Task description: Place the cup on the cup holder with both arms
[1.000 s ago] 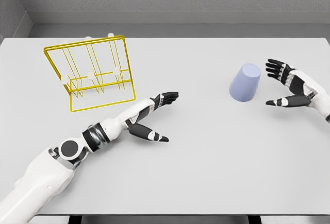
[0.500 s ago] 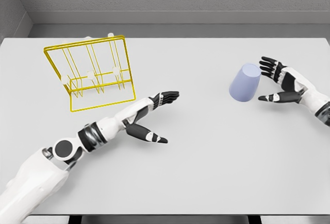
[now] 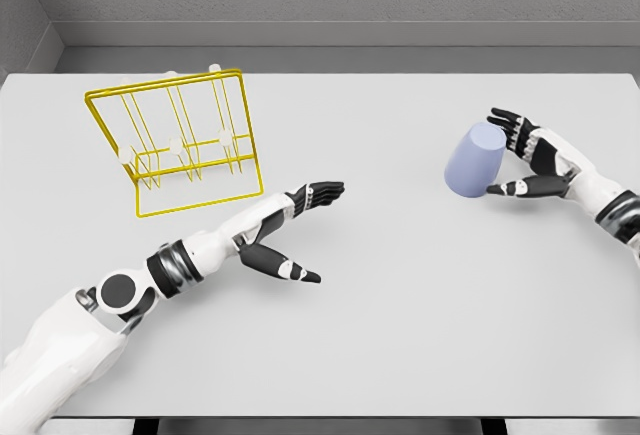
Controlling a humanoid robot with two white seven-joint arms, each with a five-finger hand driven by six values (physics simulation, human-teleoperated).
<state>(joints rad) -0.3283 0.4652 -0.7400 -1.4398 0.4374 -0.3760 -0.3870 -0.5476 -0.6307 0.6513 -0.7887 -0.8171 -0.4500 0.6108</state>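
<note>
As the right hand slides in from a second ago, its spread fingers now flank the lilac cup, upside down at the table's right: a grasp looks imminent. Left hand waits open mid-table, yellow cup holder far left. White table, grey walls.

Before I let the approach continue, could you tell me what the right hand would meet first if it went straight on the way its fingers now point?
The right hand, fingers spread, points left at the lavender cup, which lies almost against its fingertips. It would likely meet the cup first, though depth is unclear.
</note>
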